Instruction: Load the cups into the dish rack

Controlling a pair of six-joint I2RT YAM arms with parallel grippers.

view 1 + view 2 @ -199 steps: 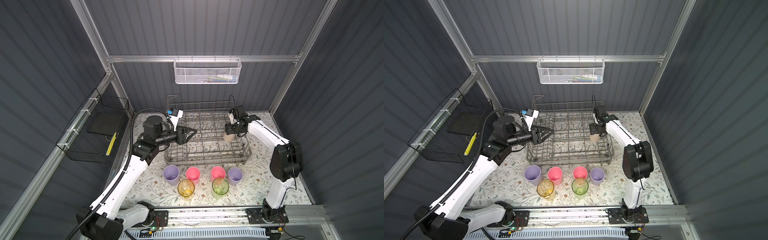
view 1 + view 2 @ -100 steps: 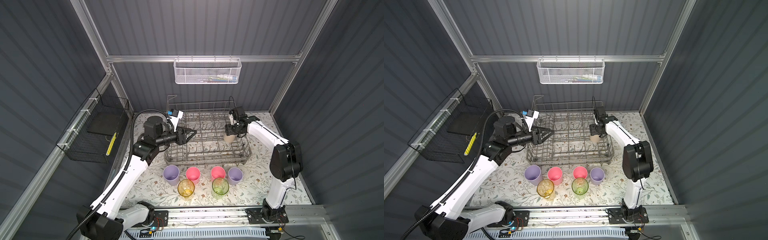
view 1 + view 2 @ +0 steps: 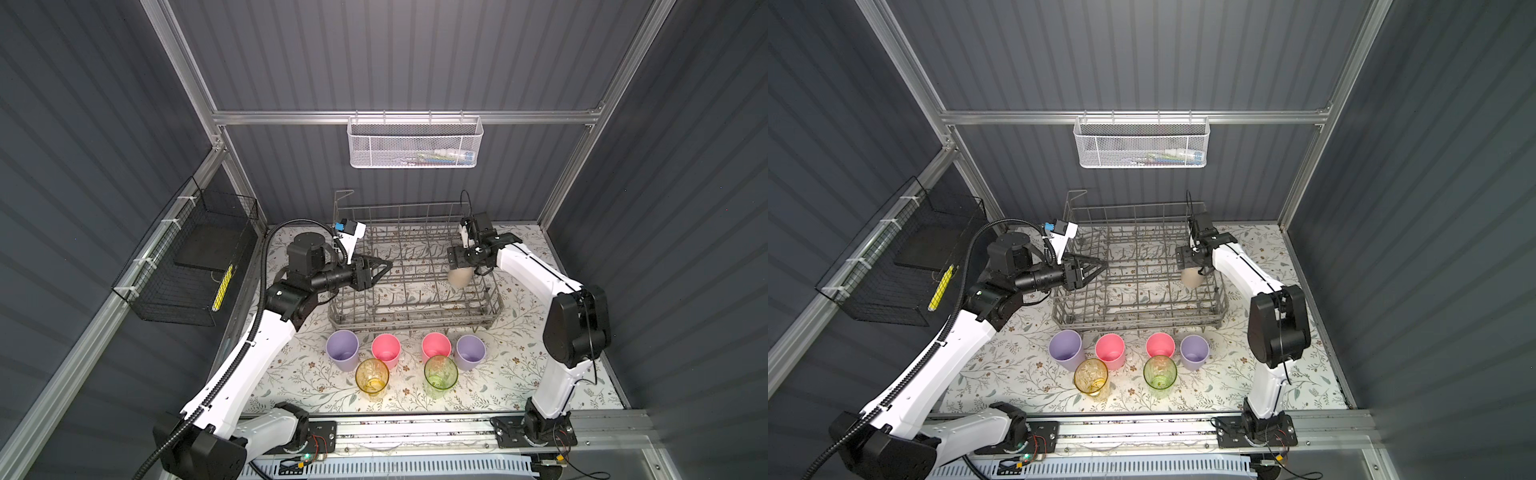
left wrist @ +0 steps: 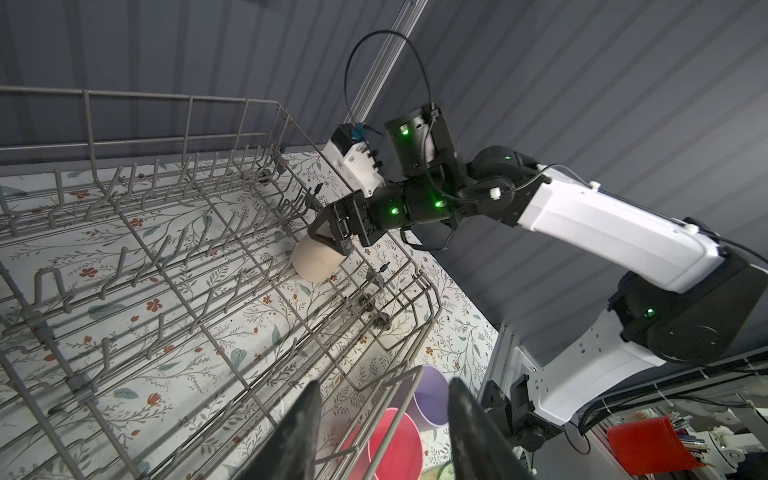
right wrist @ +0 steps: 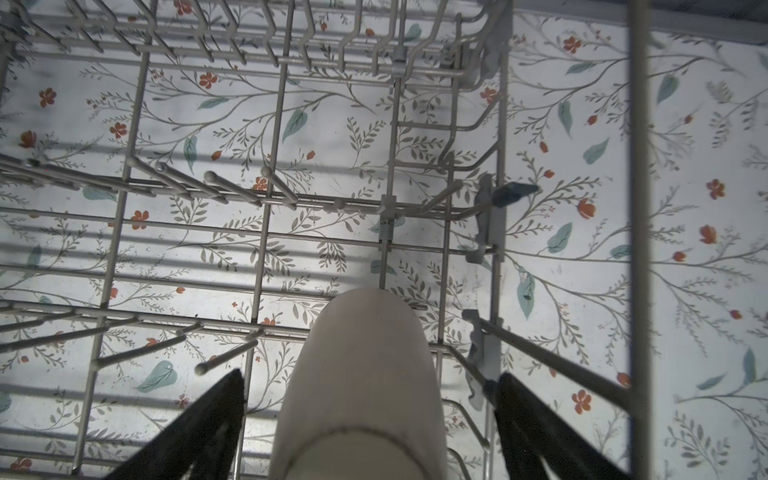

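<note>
The beige cup (image 5: 361, 374) is seen tilted inside the dish rack (image 3: 415, 316), at its right end. The right gripper (image 5: 370, 376) is spread wide around the cup, with a gap on each side, so nothing is gripped. The left gripper (image 4: 383, 382) is held open and empty over the rack's left side. Two lilac cups (image 3: 342, 348) (image 3: 470, 351), two pink cups (image 3: 386, 351) (image 3: 436, 346), the yellow cup (image 3: 372, 378) and the green cup (image 3: 440, 376) are stood upright just in front of the rack

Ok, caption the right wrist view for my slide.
Right tool open either side of the beige cup, among tines of the dish rack, floral mat beneath.
</note>
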